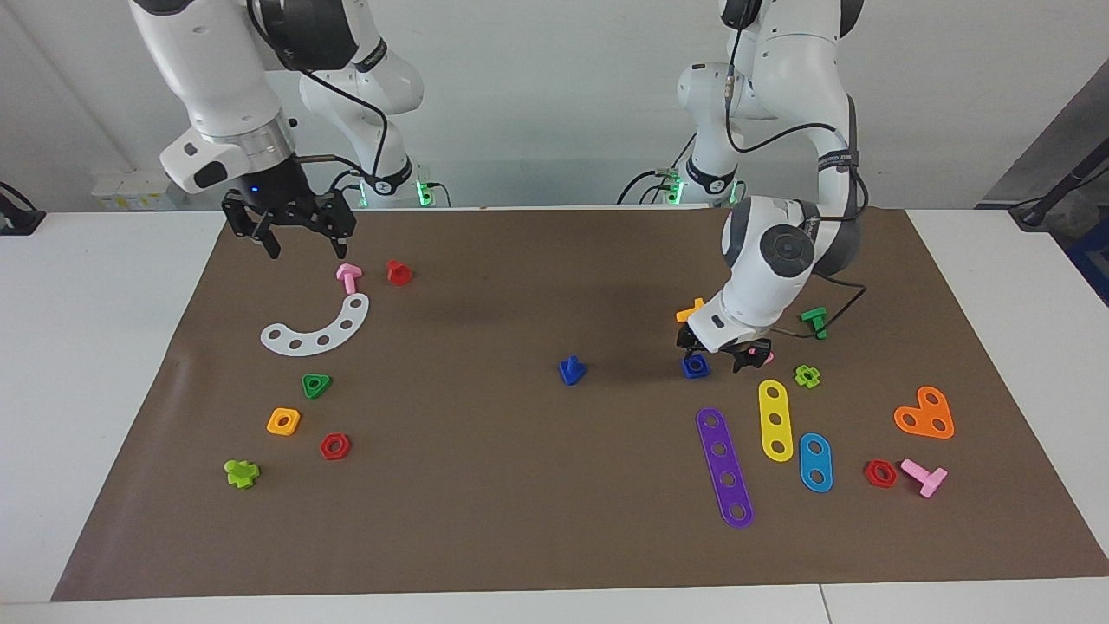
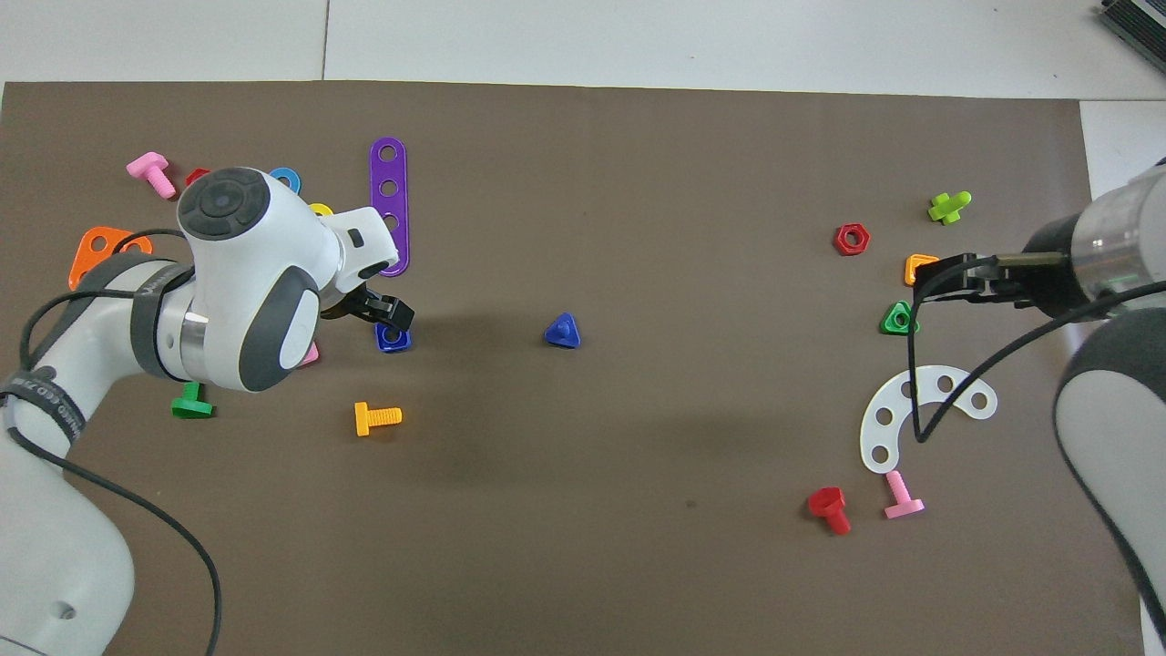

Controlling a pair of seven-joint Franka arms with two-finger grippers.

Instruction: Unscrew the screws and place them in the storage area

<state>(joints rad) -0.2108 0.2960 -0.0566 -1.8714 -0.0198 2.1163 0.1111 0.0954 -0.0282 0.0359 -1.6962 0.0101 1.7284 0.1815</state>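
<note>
Right claw (image 1: 299, 243) spread, raised over the desk's (image 1: 537, 537) robot-side edge near the right arm's corner, dark-blue screw (image 1: 571, 370) standing mid-desk, untouched, left claw (image 1: 717, 355) spread, just above blue square nut (image 1: 695, 367), storage area (image 1: 381, 390) beside white curved strip (image 1: 319, 331).

Glossy plastic dark-blue screw (image 1: 571, 370) on a matt brown mat (image 1: 520, 485); arms' smooth white shells.

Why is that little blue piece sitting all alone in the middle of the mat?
The blue bolt stands head-down on the mat, apart from both groups of parts. It belongs near the white curved strip, so it looks stray. Neither the left gripper nor the right gripper holds it.
</note>
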